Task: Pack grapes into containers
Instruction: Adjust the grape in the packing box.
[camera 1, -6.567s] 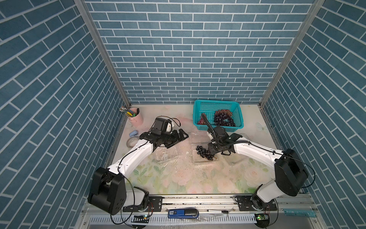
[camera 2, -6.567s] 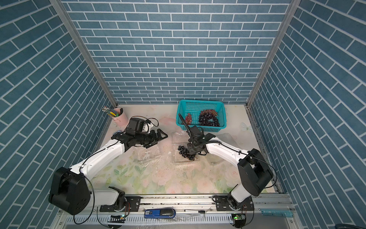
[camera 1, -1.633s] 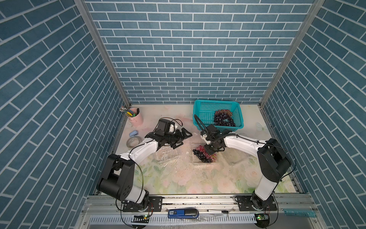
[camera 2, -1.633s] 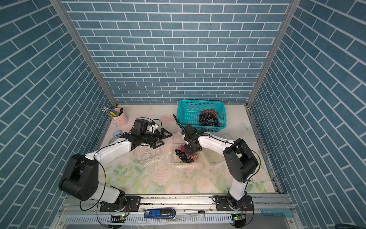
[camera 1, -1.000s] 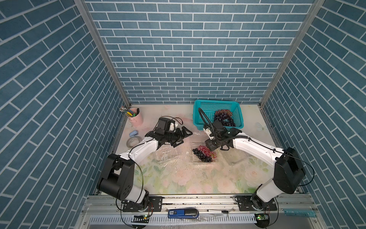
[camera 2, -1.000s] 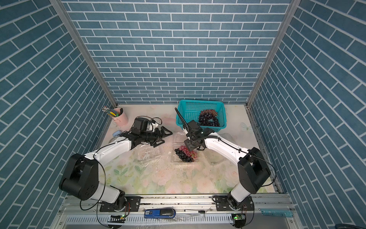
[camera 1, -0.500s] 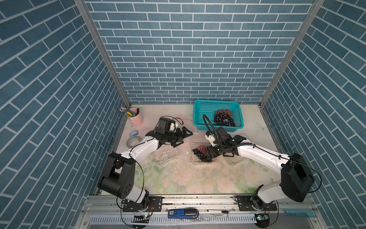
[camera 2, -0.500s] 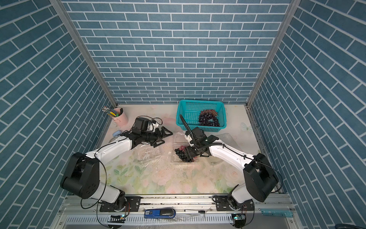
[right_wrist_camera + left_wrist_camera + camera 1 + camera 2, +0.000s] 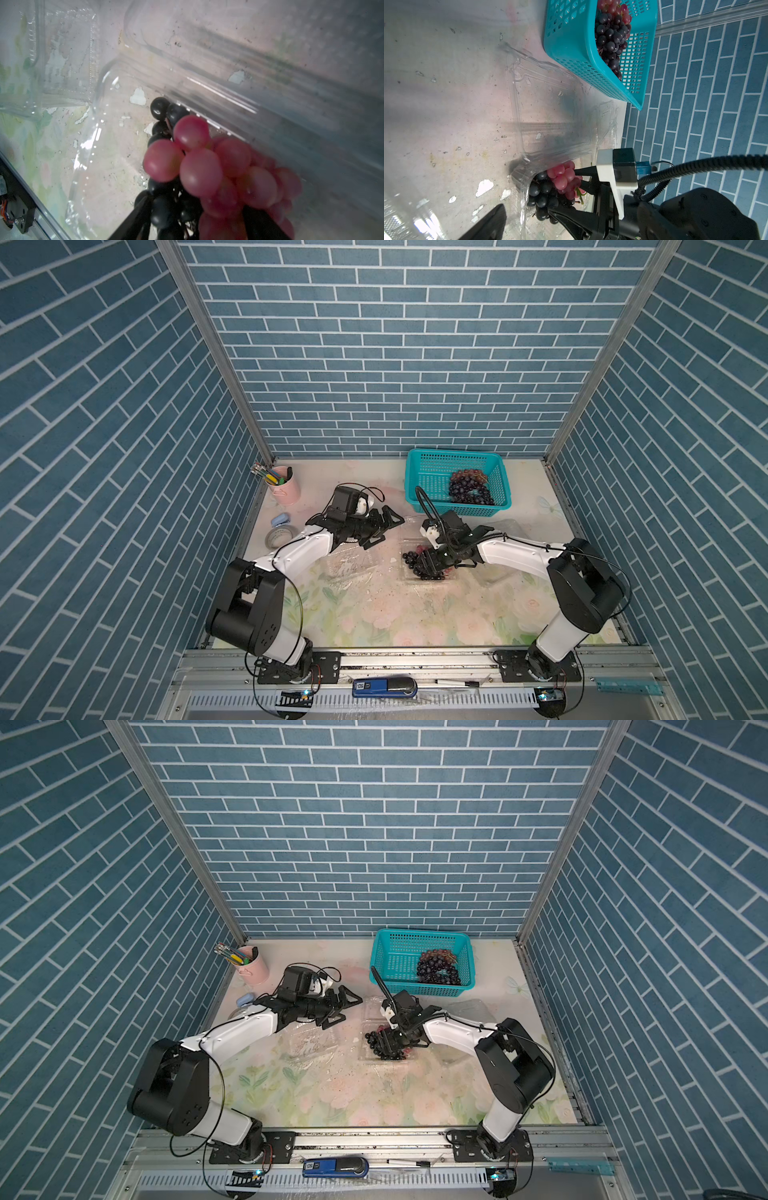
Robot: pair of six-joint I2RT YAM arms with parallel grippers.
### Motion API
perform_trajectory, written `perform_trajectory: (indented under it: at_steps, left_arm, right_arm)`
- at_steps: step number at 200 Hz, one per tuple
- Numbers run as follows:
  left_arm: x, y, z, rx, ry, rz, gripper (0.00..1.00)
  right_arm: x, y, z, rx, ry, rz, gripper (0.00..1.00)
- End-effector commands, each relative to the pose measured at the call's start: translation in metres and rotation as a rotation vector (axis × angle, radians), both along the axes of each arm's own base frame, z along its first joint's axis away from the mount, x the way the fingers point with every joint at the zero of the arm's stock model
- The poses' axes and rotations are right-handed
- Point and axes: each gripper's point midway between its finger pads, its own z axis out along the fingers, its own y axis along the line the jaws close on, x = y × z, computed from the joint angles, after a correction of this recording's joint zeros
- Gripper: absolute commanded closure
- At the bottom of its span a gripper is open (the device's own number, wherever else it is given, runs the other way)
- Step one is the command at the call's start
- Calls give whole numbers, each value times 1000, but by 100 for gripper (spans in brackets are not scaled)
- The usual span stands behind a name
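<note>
Right fingers part open around the pink and dark grapes (image 9: 560,180), low inside the open container (image 9: 546,116) at the middle of the desk (image 9: 374,614), probably to settle them, with the left fingers (image 9: 488,226) wide and empty just left, likely to steady the container.

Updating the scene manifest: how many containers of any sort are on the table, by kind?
Clear clamshell boxes: 3
Teal basket: 1
Pink cup: 1
Total: 5
</note>
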Motion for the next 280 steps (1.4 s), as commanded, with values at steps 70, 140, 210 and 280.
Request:
perform_trajectory:
  at_steps: [70,140,210,280]
  left_arm:
    - [5,-3,2,13,-12,-13,0]
    - [5,-4,-1,15,-8,-20,1]
    - [4,-14,-10,17,6,-40,0]
    - [0,-21,-19,6,26,-45,0]
  right_arm:
    - [18,-28,70,-130,-167,-21,29]
    - [3,-76,64,-201,-130,-215,27]
    - [-12,-64,54,-79,-54,-242,26]
    - [-20,-46,47,9,8,-237,26]
